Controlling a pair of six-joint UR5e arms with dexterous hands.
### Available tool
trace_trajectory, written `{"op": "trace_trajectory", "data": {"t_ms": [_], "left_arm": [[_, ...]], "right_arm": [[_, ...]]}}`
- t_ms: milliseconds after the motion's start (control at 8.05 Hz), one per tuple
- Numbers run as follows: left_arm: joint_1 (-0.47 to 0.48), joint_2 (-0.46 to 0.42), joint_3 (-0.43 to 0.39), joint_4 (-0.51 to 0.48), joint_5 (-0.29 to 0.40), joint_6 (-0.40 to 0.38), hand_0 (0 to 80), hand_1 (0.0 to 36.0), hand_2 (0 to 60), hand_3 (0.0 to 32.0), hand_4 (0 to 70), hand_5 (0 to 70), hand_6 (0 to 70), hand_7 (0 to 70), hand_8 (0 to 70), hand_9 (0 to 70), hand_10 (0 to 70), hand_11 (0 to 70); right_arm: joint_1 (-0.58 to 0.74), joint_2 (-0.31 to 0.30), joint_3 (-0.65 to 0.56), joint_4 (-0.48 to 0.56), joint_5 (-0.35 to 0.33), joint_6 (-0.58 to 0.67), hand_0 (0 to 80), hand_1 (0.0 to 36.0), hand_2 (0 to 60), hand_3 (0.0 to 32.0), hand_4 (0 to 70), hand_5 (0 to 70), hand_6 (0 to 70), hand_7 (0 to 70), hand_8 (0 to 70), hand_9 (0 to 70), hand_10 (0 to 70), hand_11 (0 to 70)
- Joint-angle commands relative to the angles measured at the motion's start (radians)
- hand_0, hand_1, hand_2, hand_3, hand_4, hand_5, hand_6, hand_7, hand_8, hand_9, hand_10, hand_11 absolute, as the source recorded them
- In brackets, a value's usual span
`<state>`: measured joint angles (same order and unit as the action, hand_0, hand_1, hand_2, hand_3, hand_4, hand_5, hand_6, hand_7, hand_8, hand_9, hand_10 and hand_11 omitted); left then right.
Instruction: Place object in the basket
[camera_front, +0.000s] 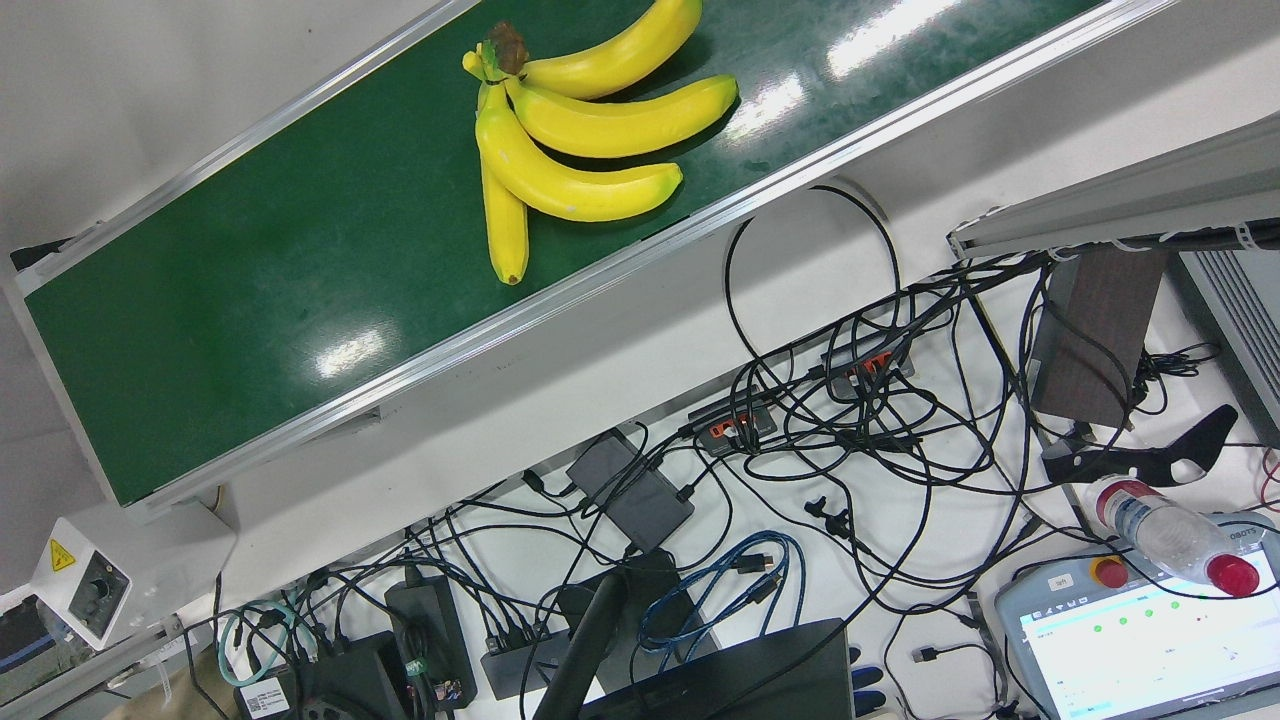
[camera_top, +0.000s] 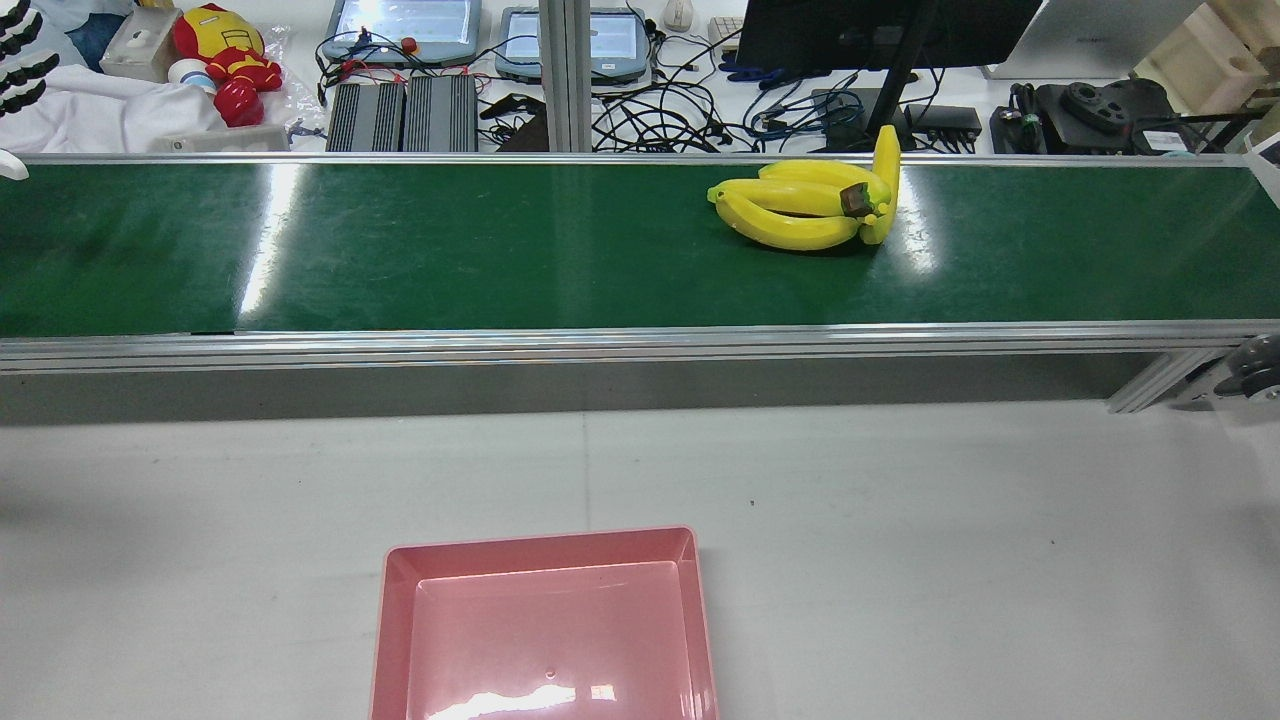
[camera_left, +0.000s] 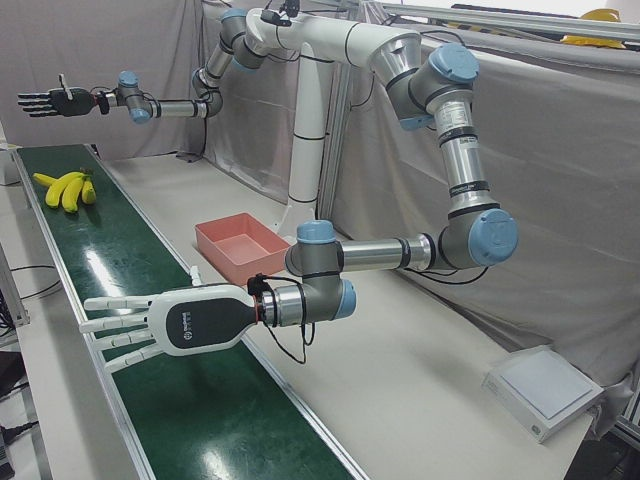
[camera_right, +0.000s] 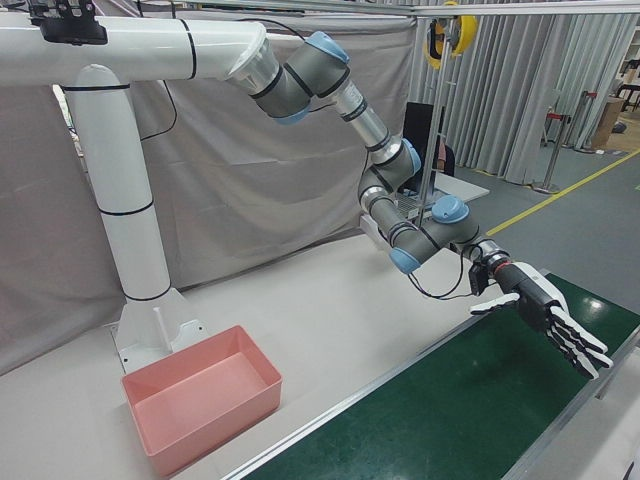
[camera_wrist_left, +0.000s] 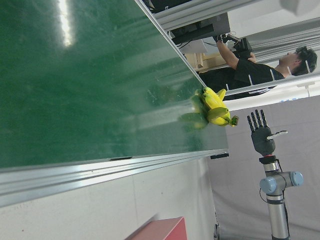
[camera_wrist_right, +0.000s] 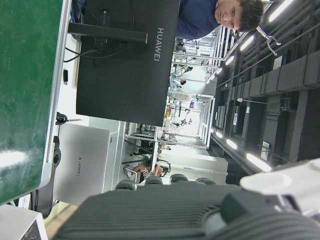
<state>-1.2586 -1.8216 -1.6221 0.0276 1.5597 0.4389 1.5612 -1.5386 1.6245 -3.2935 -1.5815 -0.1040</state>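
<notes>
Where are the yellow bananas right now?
In the rear view, the bunch of yellow bananas lies on the green conveyor belt, right of centre near its far edge, far from the pink basket.
</notes>
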Motion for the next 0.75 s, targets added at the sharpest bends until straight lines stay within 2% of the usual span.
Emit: {"op": "trace_trajectory", "data": {"t_ms": [0,621], "left_arm": [[0.001,-0.007,-0.002,0.000,0.000,-0.003,57.9,13.3,0.0,9.4,3.9,1.4,0.0,0.8,4.9,6.3,0.3,2.6],[-0.002,-0.008,-0.035,0.020,0.002,-0.009,58.3,14.0,0.0,9.4,4.3,3.1,0.0,1.4,4.9,6.6,0.8,3.4]], "right_arm": [[0.000,0.000,0.000,0.000,0.000,0.001,0.0,0.0,0.0,0.0,0.0,0.0,0.0,0.0,0.0,0.0,0.0,0.0],[0.000,0.000,0.000,0.000,0.000,0.000,0.0,0.0,0.0,0.0,0.0,0.0,0.0,0.0,0.0,0.0,0.0,0.0]]}}
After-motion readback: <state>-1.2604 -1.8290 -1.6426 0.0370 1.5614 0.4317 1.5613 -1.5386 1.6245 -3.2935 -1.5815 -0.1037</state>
